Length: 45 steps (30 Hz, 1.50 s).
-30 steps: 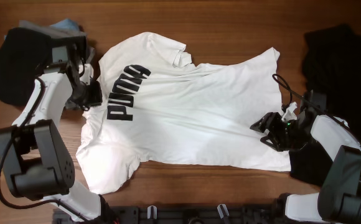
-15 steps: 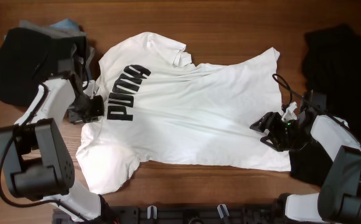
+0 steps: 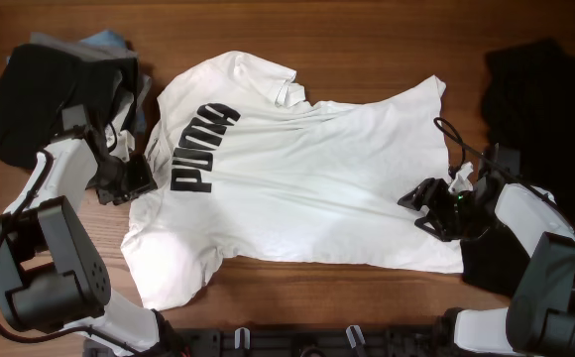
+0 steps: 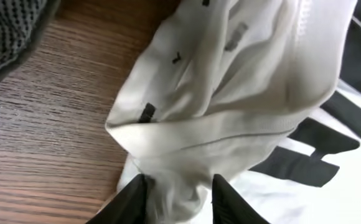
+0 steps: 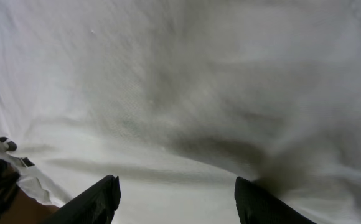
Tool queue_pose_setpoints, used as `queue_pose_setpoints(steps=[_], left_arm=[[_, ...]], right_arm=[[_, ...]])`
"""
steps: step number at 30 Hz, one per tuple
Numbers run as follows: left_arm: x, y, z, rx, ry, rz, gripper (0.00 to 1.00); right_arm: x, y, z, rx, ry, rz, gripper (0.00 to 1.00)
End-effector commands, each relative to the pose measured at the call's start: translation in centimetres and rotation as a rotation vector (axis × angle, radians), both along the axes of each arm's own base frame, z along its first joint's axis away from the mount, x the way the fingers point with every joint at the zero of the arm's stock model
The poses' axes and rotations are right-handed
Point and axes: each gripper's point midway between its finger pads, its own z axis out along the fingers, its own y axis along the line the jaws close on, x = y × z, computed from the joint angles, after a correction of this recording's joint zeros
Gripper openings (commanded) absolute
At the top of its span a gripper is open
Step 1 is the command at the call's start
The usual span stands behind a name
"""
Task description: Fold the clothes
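The white T-shirt [image 3: 307, 188] with black PUMA lettering [image 3: 203, 149] lies spread across the table, chest to the left. My left gripper [image 3: 139, 181] is at its left edge, below the sleeve. In the left wrist view the gripper [image 4: 180, 199] is closing on a bunched fold of the white fabric [image 4: 230, 106], with the lettering [image 4: 305, 149] to the right. My right gripper [image 3: 421, 208] is over the shirt's right hem. In the right wrist view it [image 5: 177, 199] is open above the white cloth [image 5: 199, 93]. A plain black garment [image 3: 550, 119] lies at the far right.
A heap of dark and grey garments [image 3: 40, 99] sits at the back left, close behind my left arm; its edge shows in the left wrist view [image 4: 6, 31]. Bare wood table [image 3: 367, 30] runs along the back. A black rail [image 3: 297, 342] lines the front edge.
My left gripper has moved towards the front along the shirt's left edge, and is closing on the fabric. The right arm has not moved.
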Motion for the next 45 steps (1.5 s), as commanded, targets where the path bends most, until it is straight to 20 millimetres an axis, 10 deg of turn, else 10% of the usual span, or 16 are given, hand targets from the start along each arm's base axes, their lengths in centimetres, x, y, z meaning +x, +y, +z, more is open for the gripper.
queue_pose_setpoints(steps=[1,10,15,17,20,24,29,31,35,39,45], left_arm=[[0.1,-0.6,0.2,-0.030,-0.017,0.005,0.04],[4.6,6.7,4.7,0.292,-0.120,0.065,0.04],[5.3,7.1,5.0,0.312,-0.147,0.069,0.07],[5.1,7.0,4.9,0.309,-0.138,0.068,0.07],[4.5,6.8,4.8,0.301,-0.113,0.064,0.60],[3.9,6.5,4.6,0.287,-0.091,0.060,0.75],[4.4,4.1,4.6,0.147,-0.124,0.042,0.78],[5.9,1.9,5.2,0.022,-0.203,0.009,0.68],[8.8,-1.3,6.0,-0.044,-0.318,-0.072,0.05],[9.9,-5.4,2.9,-0.023,-0.294,-0.254,0.05],[9.7,-5.9,-4.0,-0.036,-0.179,-0.265,0.04]], right_arm=[[-2.3,-2.3,-3.5,-0.169,0.085,0.048,0.66],[-2.3,-2.5,-3.5,-0.181,0.089,0.047,0.67],[-3.2,-4.4,-4.2,-0.296,0.160,-0.004,0.68],[-3.9,-5.2,-4.4,-0.340,0.212,-0.046,0.39],[-5.5,-8.6,-4.5,-0.395,0.303,-0.214,0.21],[-6.3,-11.1,-4.4,-0.368,0.312,-0.307,0.19],[-2.7,-11.9,-1.8,-0.314,0.188,-0.246,0.43],[-1.7,-12.1,-0.5,-0.306,0.147,-0.218,0.45],[0.5,-11.2,3.9,-0.282,-0.059,-0.154,0.50],[1.6,-9.8,6.7,-0.230,-0.196,-0.124,0.55],[1.3,-9.5,6.5,-0.221,-0.191,-0.099,0.55]])
